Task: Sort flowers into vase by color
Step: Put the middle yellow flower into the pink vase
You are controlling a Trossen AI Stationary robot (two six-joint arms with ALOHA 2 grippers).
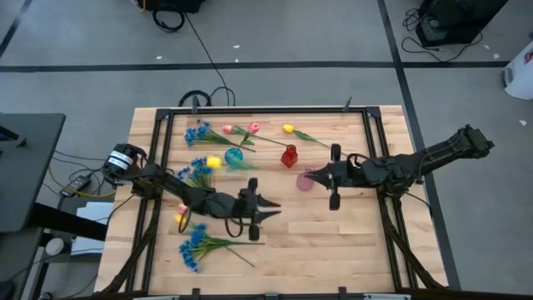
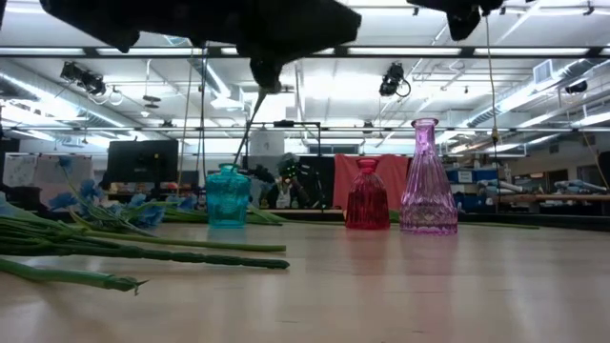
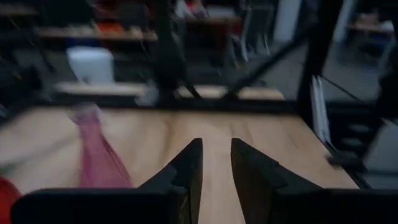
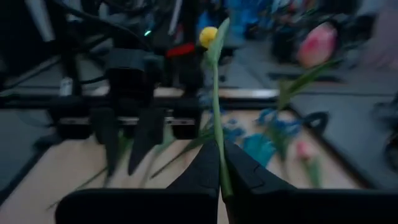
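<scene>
- High view: looks straight down from well above, taking in the whole table (image 1: 333, 242) and both arms.
- Low view: sits at tabletop level, facing level across to three vases; the teal vase (image 2: 227, 195) stands at centre left.
- Left wrist view: close, looking past its own fingers (image 3: 186, 171).
- Right wrist view: close, facing the other arm; shares the teal vase (image 4: 261, 149).

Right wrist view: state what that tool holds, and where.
The right tool pinches a yellow artificial tulip by its green stem, well below the bloom.
</scene>
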